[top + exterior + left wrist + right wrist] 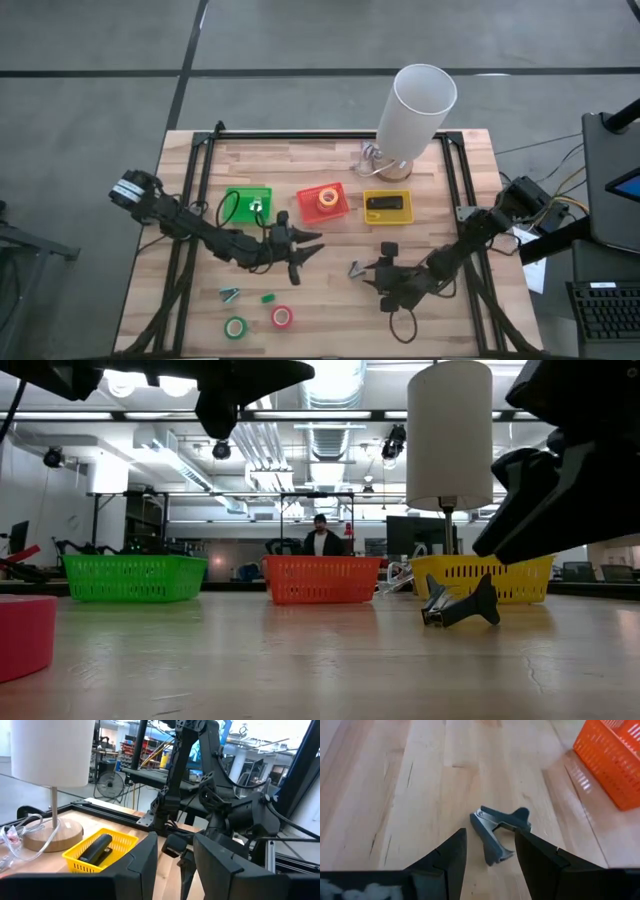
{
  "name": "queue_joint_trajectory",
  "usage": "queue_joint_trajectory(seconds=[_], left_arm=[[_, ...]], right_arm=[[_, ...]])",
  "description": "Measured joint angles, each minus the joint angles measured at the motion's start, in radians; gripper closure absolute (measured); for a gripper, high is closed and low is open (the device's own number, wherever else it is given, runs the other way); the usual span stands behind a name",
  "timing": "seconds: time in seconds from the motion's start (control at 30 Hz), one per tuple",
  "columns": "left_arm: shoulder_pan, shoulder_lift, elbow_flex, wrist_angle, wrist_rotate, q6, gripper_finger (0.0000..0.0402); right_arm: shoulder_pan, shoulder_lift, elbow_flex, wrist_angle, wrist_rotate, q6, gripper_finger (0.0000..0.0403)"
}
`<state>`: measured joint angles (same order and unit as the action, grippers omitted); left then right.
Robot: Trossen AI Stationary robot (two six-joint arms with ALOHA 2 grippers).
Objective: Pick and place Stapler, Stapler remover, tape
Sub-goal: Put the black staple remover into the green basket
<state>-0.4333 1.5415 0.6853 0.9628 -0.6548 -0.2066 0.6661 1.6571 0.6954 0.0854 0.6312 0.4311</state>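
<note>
So the right gripper (487,851) is sitting low over the table with its fingers spread, lined up on the grey stapler remover (499,834) lying on the bare wood, probably so it can drop down and pinch it. Left gripper (303,250) hangs mid-table, fingers apart, empty. The stapler (386,203) is already in the yellow bin (404,216), tape rolls (282,317) near the front edge; no readable labels anywhere.
</note>
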Motion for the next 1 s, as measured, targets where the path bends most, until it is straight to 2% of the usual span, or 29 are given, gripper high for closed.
queue_joint_trajectory(seconds=[0.2, 0.6, 1.0], left_arm=[[-0.001, -0.001, 0.000, -0.004, 0.007, -0.004, 0.0273], [-0.002, -0.001, -0.001, -0.016, 0.007, -0.005, 0.0273], [-0.001, -0.001, -0.002, -0.030, 0.007, -0.008, 0.0273]], right_arm=[[-0.009, 0.028, 0.004, 0.000, -0.001, -0.006, 0.0248], [-0.022, 0.067, 0.003, 0.008, -0.011, 0.008, 0.0293], [-0.022, 0.061, 0.003, 0.018, -0.011, 0.006, 0.0359]])
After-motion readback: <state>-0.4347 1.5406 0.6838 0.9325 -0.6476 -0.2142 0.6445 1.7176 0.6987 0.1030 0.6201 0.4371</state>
